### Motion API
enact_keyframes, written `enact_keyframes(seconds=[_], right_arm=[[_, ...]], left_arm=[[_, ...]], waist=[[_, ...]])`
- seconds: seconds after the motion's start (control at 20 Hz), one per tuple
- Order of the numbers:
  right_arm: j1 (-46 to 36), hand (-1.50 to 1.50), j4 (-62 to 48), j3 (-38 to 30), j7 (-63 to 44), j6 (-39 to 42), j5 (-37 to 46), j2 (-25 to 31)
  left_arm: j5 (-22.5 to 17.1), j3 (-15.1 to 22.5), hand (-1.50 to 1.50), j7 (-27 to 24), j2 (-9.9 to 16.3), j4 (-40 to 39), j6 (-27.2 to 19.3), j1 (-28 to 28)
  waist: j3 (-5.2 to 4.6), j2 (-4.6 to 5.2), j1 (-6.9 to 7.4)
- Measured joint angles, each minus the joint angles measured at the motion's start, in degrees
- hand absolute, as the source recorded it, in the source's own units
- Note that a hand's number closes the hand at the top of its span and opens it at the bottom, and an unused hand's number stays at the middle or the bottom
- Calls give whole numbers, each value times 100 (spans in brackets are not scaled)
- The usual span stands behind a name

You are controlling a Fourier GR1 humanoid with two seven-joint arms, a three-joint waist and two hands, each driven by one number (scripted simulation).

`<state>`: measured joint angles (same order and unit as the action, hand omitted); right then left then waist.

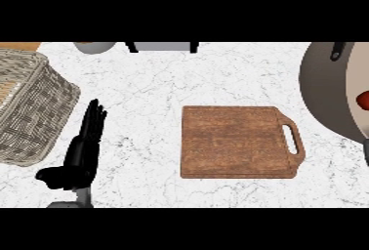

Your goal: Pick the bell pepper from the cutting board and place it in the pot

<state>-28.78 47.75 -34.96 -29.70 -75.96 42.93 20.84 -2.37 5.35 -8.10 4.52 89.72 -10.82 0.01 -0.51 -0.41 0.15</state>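
The brown wooden cutting board (238, 142) lies bare on the marble counter, its handle slot toward the right. At the right edge stands the big grey pot (326, 93), partly cut off by the view. A small red shape, the bell pepper (364, 99), shows inside it at the very edge. My left hand (79, 156) rests at the lower left with fingers straight and pointing up, well left of the board and holding nothing. My right hand does not show.
A woven wicker basket (29, 112) fills the left side, close to my left hand. A grey round vessel (95, 46) and a dark-legged object (163, 46) sit along the back edge.
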Motion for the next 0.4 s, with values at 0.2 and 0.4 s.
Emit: enact_keyframes(seconds=[0.2,0.4], right_arm=[[377,-150,432,22,95,-145,-64,-182],[696,-150,890,-180,62,-264,105,-372]], left_arm=[[-36,-82,0,252,99,233,57,-28],[108,50,0,376,-6,390,-59,47]], waist=[[15,6,-9],[32,16,-27]])
